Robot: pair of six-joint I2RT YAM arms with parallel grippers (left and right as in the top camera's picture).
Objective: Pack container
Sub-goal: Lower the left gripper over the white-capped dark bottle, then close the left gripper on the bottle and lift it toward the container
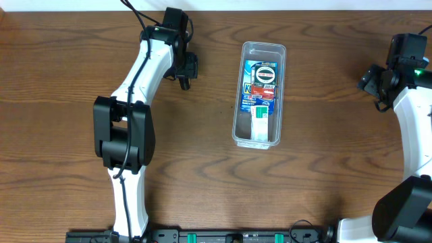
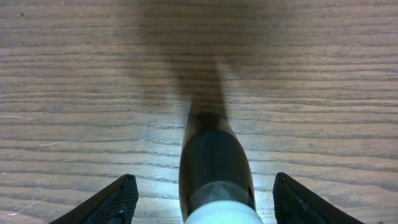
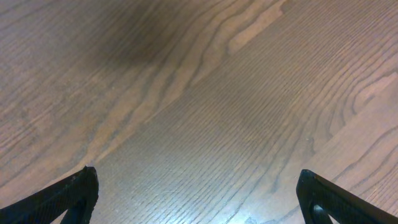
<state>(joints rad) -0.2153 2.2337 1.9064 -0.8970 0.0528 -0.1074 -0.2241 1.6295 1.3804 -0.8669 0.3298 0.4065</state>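
The container (image 1: 260,94), a long clear tub, lies at the table's middle. Inside it are a blue snack box (image 1: 261,79) and a white and green packet (image 1: 259,123). My left gripper (image 1: 186,79) hovers to the container's left, near the table's back. In the left wrist view a dark glossy rounded object with a white end (image 2: 214,168) sits between the fingers of my left gripper (image 2: 205,199), with a gap on each side. My right gripper (image 3: 199,193) stands wide open over bare wood, far right of the container (image 1: 375,84).
The wooden table (image 1: 324,175) spreads around the container. Both arm bases stand at the front edge, the left one (image 1: 125,135) rising well above the table.
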